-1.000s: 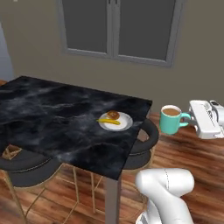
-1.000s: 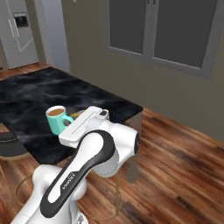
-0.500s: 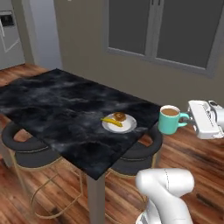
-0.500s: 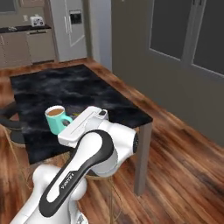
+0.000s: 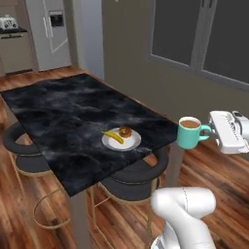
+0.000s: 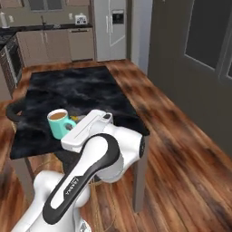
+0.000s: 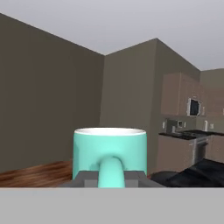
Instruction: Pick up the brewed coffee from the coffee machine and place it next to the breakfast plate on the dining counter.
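Off the table's near corner, at about 3 o'clock in the left base view, the white two-finger hand [image 5: 212, 130] is clamped tight on the side handle of the small teal ceramic mug [image 5: 189, 132], fingers drawn together around it. Mug hangs in the air, upright, clear of the table edge and above the wooden floor [image 5: 221, 194]. In the right base view the same mug [image 6: 59, 123] sits at 9 o'clock, just left of the hand [image 6: 72, 128], with the table behind it. Hand view: mug [image 7: 110, 151] dead centre, handle pointing at the camera, dark finger tips [image 7: 85, 178] pinching either side of the handle base.

Count:
- Mugs: one.
- Long black white-veined marble-topped table [image 5: 63, 116]: one.
- Round white plate [image 5: 121, 140]: one, resting on the table near the corner nearest the mug, roughly 9 o'clock from the mug and apart from it.
- On the plate: one yellow banana [image 5: 113, 136], one brown doughnut [image 5: 125, 132], side by side.
- Black round stools [image 5: 133, 177]: two visible, one tucked under the table's near edge below the plate, one further left.

Mug look: plain teal outside, pale rim, light brown coffee filling it close to the top, surface level. Handle faces the hand, away from the table.
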### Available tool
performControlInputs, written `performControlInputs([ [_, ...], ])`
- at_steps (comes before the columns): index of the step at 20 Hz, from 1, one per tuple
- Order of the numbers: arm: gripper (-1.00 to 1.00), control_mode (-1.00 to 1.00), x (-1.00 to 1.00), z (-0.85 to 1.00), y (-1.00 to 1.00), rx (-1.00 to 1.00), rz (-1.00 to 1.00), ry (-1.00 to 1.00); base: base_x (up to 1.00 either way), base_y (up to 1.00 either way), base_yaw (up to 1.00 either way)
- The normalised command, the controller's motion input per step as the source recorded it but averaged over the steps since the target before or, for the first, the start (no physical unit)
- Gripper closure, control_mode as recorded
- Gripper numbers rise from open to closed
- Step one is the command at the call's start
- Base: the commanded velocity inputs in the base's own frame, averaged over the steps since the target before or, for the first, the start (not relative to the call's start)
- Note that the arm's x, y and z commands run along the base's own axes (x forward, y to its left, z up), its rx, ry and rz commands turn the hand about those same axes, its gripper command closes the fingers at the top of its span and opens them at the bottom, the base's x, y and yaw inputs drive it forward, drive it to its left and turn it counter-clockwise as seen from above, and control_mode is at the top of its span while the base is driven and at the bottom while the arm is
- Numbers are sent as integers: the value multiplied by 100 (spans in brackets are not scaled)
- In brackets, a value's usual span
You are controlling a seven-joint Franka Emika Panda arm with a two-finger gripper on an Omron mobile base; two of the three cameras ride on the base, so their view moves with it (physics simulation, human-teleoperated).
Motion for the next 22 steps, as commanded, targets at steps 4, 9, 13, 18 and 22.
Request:
performControlInputs([
  [4,100,100,0,0,0,0,0,0,67,-32,40],
  [9,100,100,0,0,0,0,0,0,72,-35,35],
  [13,100,100,0,0,0,0,0,0,47,-56,21],
  [18,100,100,0,0,0,0,0,0,40,-62,20],
  [22,100,100,0,0,0,0,0,0,53,-47,25],
])
